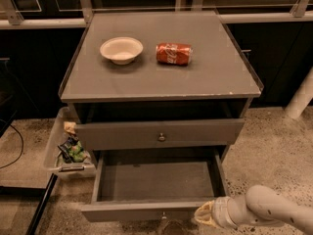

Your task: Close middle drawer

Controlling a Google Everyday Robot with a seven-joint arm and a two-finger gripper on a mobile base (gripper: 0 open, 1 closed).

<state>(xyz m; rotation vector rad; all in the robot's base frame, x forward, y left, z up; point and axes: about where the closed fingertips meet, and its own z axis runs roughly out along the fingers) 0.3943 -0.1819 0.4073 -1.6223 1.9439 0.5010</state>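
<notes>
The middle drawer [146, 210] is pulled far out of the grey cabinet, low in the camera view. Its shallow grey box is empty, and its small brass knob [164, 215] sits at the centre of the front, near the bottom edge of the view. My gripper [204, 215] is at the lower right, on the end of a white arm that comes in from the right. It is right at the right end of the drawer's front, at about the height of that front. Whether it touches the front I cannot tell.
The drawer above [159, 133], with a knob, stands only slightly out. A white bowl [121, 49] and a red soda can [174, 53] lie on the cabinet top [220, 77]. A clear bin with snack packets [68, 148] sits on the floor at the left. A white post [301, 99] stands at the right.
</notes>
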